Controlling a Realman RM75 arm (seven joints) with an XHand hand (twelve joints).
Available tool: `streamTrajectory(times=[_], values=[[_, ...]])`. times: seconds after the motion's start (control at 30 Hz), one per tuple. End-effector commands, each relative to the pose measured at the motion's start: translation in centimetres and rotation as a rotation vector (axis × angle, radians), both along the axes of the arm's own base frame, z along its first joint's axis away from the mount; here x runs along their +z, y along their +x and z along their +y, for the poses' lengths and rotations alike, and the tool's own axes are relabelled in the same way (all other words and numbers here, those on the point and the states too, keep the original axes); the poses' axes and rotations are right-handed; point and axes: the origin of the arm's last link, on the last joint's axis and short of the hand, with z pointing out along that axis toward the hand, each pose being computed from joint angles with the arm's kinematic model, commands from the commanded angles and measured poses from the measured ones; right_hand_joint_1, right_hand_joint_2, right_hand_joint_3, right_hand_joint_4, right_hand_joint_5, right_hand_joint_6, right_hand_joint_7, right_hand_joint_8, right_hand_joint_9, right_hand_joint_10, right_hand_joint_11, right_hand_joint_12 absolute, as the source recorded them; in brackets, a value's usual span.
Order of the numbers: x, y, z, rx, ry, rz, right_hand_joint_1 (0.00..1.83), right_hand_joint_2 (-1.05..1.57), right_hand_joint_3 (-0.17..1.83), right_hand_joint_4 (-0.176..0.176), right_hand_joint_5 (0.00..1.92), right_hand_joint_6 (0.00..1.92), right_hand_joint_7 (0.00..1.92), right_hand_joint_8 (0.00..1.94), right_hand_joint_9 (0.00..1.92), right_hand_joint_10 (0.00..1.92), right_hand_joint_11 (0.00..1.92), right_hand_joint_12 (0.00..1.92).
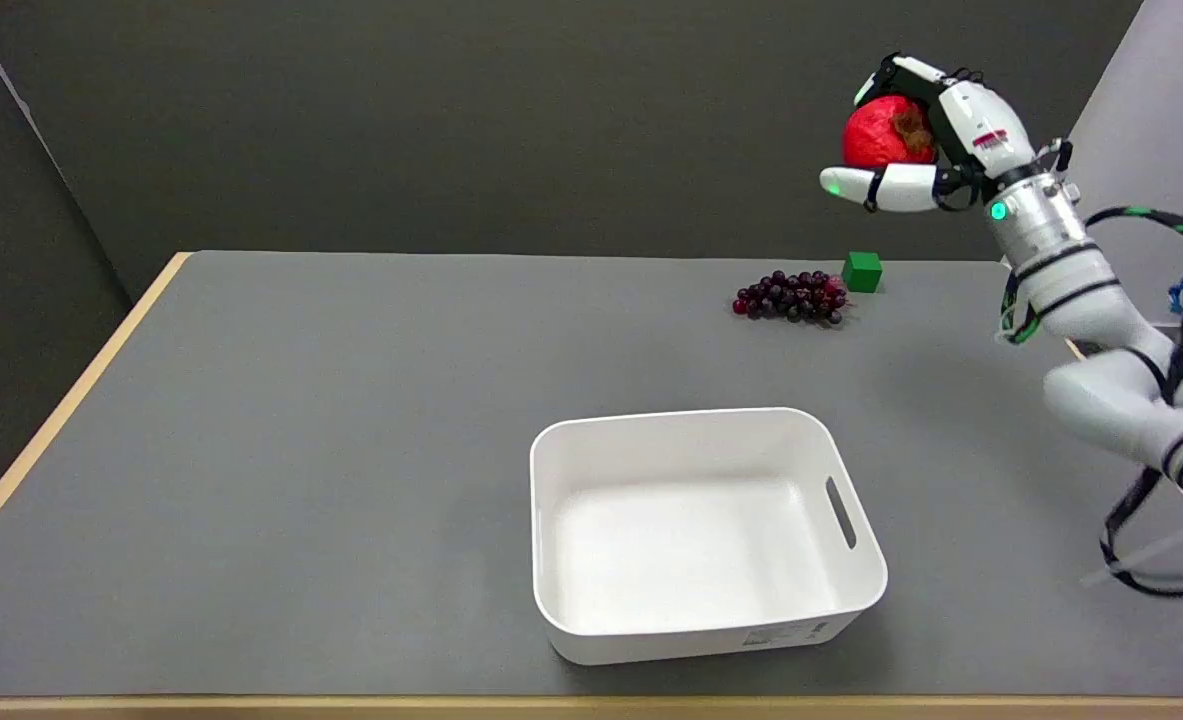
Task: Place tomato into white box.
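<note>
The right arm (1101, 330) reached in from the lower right, bent at the elbow and rising to the upper right. Its right hand (926, 150) was held high in the air, palm facing left, with the fingers (881, 187) curled around a red tomato (881, 135), one below and others over its top.

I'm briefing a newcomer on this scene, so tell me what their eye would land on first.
First comes the red tomato, held high in the air by the right hand at the upper right, above the table's far edge. Next is the white box, empty, near the front of the grey table. At the far side lie dark grapes beside a green cube.
</note>
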Motion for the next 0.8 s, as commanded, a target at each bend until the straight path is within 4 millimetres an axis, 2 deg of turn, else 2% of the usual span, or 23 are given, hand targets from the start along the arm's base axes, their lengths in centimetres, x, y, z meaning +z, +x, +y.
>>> streamTrajectory(times=[0.03, 0.17, 0.33, 0.57, 0.63, 0.8], values=[[-8.8, -0.9, 9.4, 0.048, 0.441, -0.295, 1.36, 0.74, 1.01, 0.176, 0.57, 1.59, 0.83, 1.63, 0.91, 1.77, 1.02, 1.92], [-11.3, -2.5, 10.3, 0.026, 0.487, -0.382, 1.36, 0.74, 1.0, 0.176, 0.58, 1.57, 0.84, 1.61, 0.91, 1.74, 1.02, 1.92], [-14.3, -3.7, 11.6, 0.042, 0.518, -0.405, 1.36, 0.74, 0.98, 0.176, 0.59, 1.54, 0.85, 1.58, 0.91, 1.71, 1.01, 1.92], [-19.7, -6.1, 13.9, 0.077, 0.717, -0.474, 1.36, 0.72, 0.99, 0.176, 0.62, 1.48, 0.87, 1.56, 0.92, 1.7, 1.02, 1.92], [-20.6, -6.6, 14.5, 0.074, 0.754, -0.475, 1.52, 0.64, 1.08, 0.176, 0.63, 1.46, 0.88, 1.5, 0.88, 1.73, 1.02, 1.92], [-22.4, -7.6, 16.6, 0.094, 0.828, -0.468, 1.53, 0.65, 1.06, 0.175, 0.62, 1.44, 0.88, 1.48, 0.88, 1.71, 1.03, 1.92]])
